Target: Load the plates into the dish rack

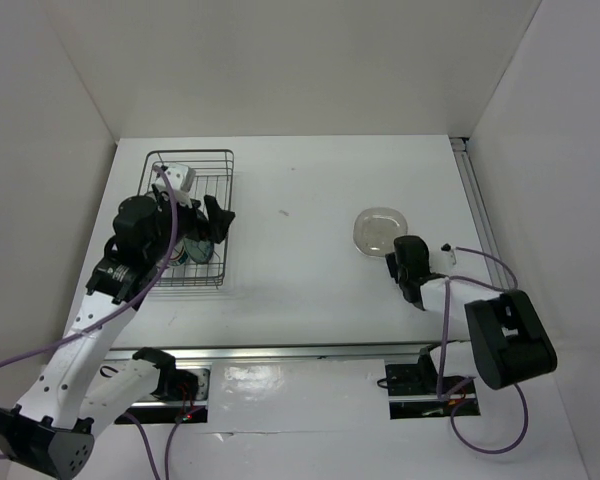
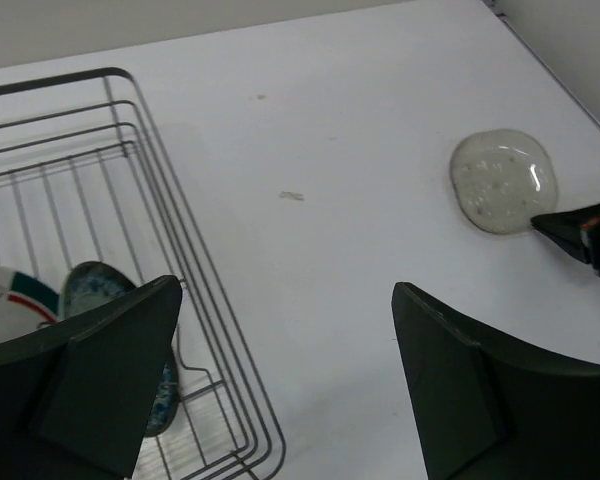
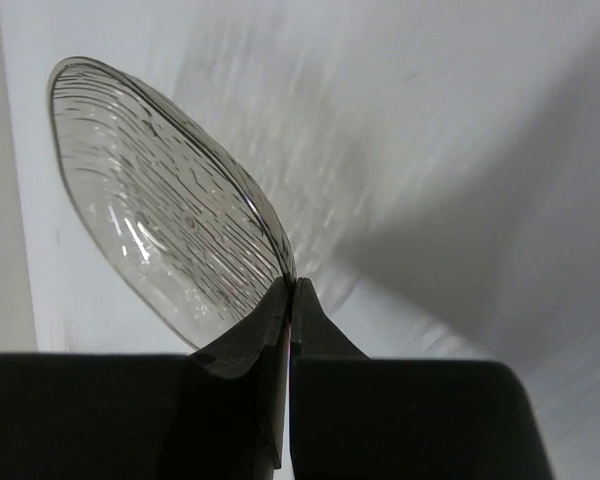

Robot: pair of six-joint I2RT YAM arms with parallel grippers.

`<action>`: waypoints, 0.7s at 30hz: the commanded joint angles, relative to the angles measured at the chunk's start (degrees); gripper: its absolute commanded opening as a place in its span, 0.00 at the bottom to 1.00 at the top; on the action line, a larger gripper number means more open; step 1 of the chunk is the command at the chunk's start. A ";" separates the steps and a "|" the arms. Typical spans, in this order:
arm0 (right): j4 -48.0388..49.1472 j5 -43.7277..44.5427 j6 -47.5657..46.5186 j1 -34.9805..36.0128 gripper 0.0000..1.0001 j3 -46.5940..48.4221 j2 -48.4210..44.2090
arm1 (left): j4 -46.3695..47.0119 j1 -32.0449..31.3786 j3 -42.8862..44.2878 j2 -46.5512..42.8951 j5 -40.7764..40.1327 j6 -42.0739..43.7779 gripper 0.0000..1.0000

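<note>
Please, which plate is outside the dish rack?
The clear glass plate, held by the right gripper; the teal plate and white plate sit in the rack.

Right gripper (image 1: pixel 394 262) is closed on the near rim of a clear plate (image 1: pixel 380 228) – the plate reaches out beyond its jaws. Left gripper (image 1: pixel 218 225) hangs spread over the dish rack (image 1: pixel 195 158) – racked plates (image 1: pixel 194 251) sit just behind its jaws

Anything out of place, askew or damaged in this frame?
Nothing broken or spilled. Only a small mark on the table between the rack and the clear plate, whose rim the right claw pinches.
</note>
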 commanded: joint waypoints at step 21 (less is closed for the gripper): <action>43.04 -33.37 -40.85 21.00 0.00 5.62 -0.38 | 4.72 -0.14 5.14 17.25 25.07 -8.77 1.00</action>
